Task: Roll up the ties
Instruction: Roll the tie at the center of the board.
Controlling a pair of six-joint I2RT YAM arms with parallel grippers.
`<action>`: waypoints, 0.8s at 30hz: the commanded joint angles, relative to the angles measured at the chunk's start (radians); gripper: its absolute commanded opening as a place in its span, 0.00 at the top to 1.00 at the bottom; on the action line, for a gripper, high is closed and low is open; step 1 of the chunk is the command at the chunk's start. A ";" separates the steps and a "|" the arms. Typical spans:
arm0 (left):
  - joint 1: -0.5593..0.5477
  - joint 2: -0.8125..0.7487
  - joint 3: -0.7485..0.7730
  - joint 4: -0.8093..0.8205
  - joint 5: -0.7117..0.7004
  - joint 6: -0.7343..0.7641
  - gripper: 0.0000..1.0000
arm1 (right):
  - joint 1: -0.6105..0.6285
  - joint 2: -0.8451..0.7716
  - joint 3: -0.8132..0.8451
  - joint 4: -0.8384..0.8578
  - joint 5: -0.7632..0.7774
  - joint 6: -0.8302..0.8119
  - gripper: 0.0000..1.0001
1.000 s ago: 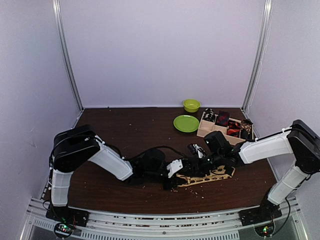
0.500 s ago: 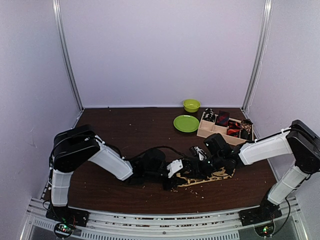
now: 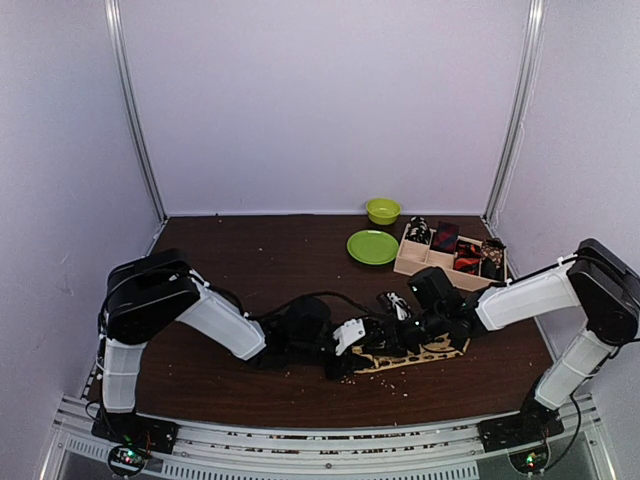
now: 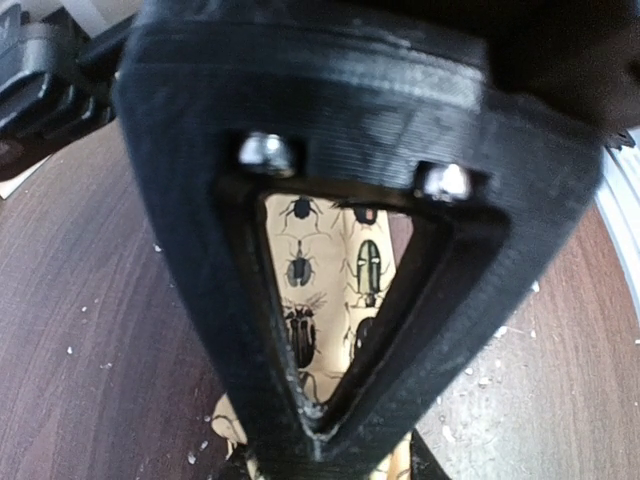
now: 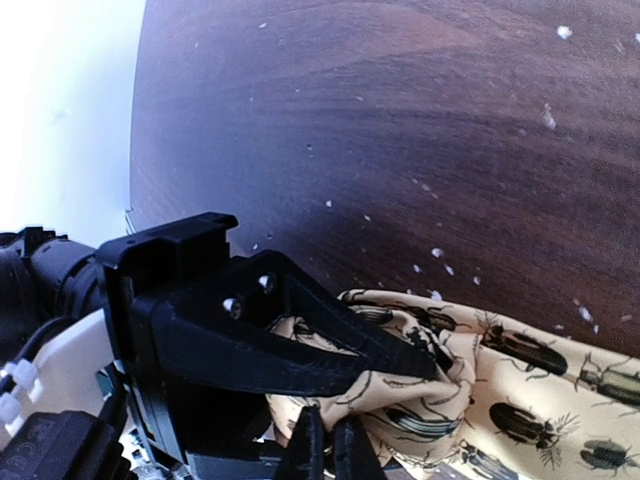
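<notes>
The long tan tie (image 3: 432, 352) printed with dark beetles lies on the brown table at front centre. My left gripper (image 3: 366, 352) is shut on its bunched left end; in the left wrist view the black V (image 4: 320, 432) over the tie (image 4: 340, 270) is my right gripper. My right gripper (image 3: 396, 342) sits close beside it, on the right. In the right wrist view its thin fingers (image 5: 328, 448) pinch the crumpled fabric (image 5: 520, 400) just below the left gripper's tip (image 5: 425, 365). Small rolled ties, black-white (image 3: 418, 231), dark (image 3: 445, 237) and red (image 3: 467, 260), sit in the tray.
The tan wooden compartment tray (image 3: 405, 262) stands at the back right. A green plate (image 3: 372, 246) and a green bowl (image 3: 382, 210) are left of it. Pale crumbs dot the table (image 5: 440, 250). Metal frame posts rise at the back corners.
My right gripper has closed beside the left gripper on the tie's bunched end. The left arm has stayed put.
</notes>
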 commanded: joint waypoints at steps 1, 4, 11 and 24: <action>0.000 0.041 -0.014 -0.102 -0.014 0.015 0.67 | 0.009 0.056 -0.043 0.002 0.037 -0.007 1.00; 0.008 0.020 -0.035 -0.076 -0.015 0.007 0.54 | 0.000 0.050 -0.064 -0.004 0.046 -0.014 1.00; 0.019 -0.059 -0.119 0.078 0.004 -0.015 0.34 | -0.046 0.035 -0.125 0.001 0.052 -0.040 1.00; 0.013 0.012 -0.085 0.263 0.021 -0.116 0.22 | -0.142 -0.026 -0.190 -0.047 0.057 -0.120 1.00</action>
